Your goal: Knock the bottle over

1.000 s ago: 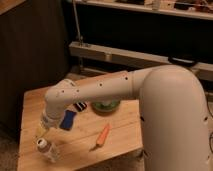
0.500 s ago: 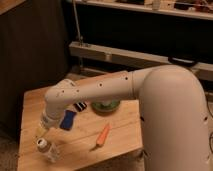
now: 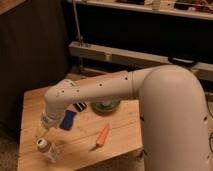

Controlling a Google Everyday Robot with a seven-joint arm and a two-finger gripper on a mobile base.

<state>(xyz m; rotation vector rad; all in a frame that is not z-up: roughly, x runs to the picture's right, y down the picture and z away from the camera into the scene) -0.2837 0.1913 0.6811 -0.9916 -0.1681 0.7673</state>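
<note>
The gripper (image 3: 40,132) hangs just above the bottle (image 3: 48,151), by its brownish cap (released or clenched, I cannot tell). The bottle stands upright on the wooden table (image 3: 31,102). The white arm (image 3: 100,88) rises away behind the bottle. An orange carrot (image 3: 102,136) lies to the bottle's right, and a green bowl (image 3: 106,105) sits beyond it.

My end effector (image 3: 40,131) low over the counter (image 3: 30,102), just above the bottle (image 3: 48,151), carrot (image 3: 102,136) lying nearby
</note>
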